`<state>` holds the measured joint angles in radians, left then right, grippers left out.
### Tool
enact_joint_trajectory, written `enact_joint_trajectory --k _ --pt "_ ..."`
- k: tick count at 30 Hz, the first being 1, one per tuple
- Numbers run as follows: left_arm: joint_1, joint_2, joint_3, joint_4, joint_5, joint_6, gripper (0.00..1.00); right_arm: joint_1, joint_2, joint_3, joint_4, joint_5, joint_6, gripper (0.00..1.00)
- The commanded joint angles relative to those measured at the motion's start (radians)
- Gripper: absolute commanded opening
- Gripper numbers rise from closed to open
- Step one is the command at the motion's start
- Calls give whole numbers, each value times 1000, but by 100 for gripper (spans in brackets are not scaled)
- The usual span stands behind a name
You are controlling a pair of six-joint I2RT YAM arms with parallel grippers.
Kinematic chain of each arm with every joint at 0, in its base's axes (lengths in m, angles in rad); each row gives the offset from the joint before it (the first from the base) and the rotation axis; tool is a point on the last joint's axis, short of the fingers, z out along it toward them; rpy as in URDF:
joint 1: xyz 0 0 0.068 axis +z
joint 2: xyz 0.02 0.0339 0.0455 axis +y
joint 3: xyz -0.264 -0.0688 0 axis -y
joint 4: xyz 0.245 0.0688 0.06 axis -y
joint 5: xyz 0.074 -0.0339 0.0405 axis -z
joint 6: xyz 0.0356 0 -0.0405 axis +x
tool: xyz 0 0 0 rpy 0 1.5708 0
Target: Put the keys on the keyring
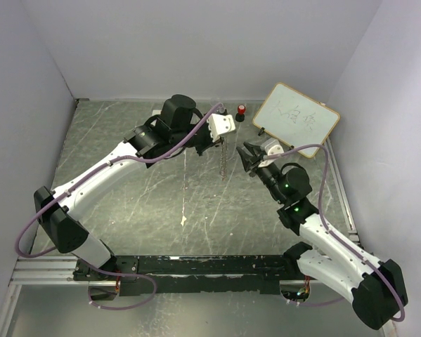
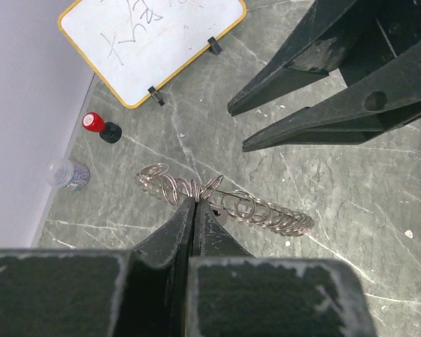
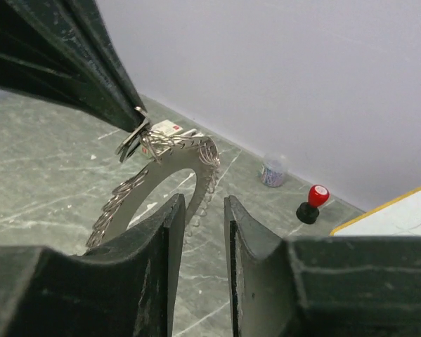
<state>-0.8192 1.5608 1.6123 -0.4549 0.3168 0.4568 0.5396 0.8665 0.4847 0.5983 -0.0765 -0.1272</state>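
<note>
My left fingers (image 2: 178,235) are pressed together on the top edge of the keyring (image 3: 188,156). They pinch its toothed rim so the ring hangs free below them, upright and clear of the table (image 1: 140,203). I judge it is held this way so that the rim and the open middle face my other arm and a key can be worked on without the ring sliding about.

My right fingers (image 3: 164,242) stand a little apart with nothing between them. They point at the ring from just beside it, level with its lower half. In the right wrist view the ring's near lower edge sits just past the tips and in line with the gap, near but not touching. In the left wrist view the ring shows edge-on as a line of wire loops running away from the pinch, with the right fingers above and beyond it.

I cannot pick out the keys for certain. A small pale piece with a red mark (image 3: 169,128) shows behind the ring's top beside the pinch, but it is a small box lying on the table near the back wall, not one of them.
</note>
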Motion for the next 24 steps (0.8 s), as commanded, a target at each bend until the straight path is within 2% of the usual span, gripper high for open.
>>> enact_joint_trajectory --k 1,6,16,24 --pt "2 -28 33 16 -47 -22 7 2 -16 56 -87 -60 -59 28" --pt "2 -8 48 -3 -57 -35 7 13 44 145 -225 -96 -156 28" --pt "2 24 86 -44 -63 -38 7 62 88 180 -277 -179 -272 28" --pt "2 40 93 -72 -60 -31 7 84 77 173 -254 -147 -293 28"
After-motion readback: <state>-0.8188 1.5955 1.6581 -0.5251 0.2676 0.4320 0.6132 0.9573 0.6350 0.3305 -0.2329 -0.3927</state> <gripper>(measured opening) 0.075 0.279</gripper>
